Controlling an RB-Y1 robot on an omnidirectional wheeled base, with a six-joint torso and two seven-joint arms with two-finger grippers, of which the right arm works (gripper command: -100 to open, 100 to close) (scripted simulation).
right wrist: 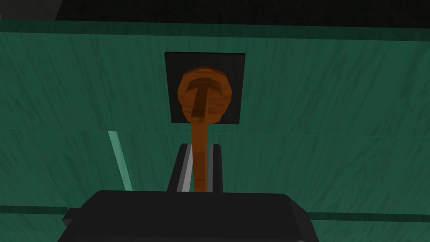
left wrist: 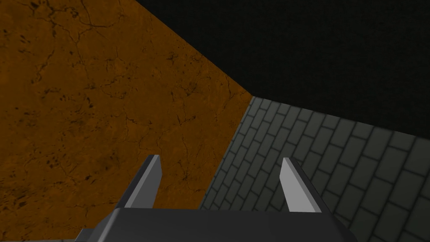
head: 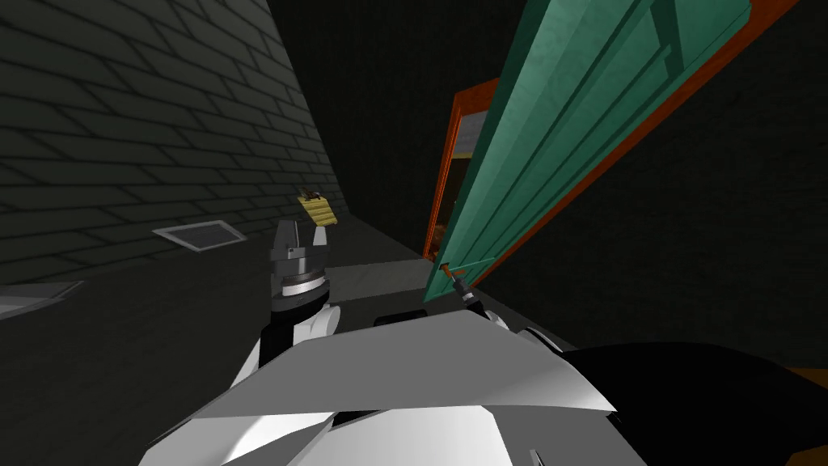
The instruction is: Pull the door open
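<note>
At one o'clock ahead, the right tool [right wrist: 200, 148] is pinching the lever handle [right wrist: 204, 94] of the green door [right wrist: 327, 105].
Both of its thin fingers [right wrist: 184, 172] are pressed together on the sides of the orange-brown lever's shaft. The shaft runs out from a round boss on a dark square plate [right wrist: 235, 63] set into the door's face. From the head camera, the door slab stands angled out of its orange frame [head: 443, 186], with a lit gap between them at twelve o'clock. The handle sits at the slab's near lower corner. At eleven o'clock the left tool [head: 300, 243] stands upright, well apart from the door, with its two fingers spread wide.
</note>
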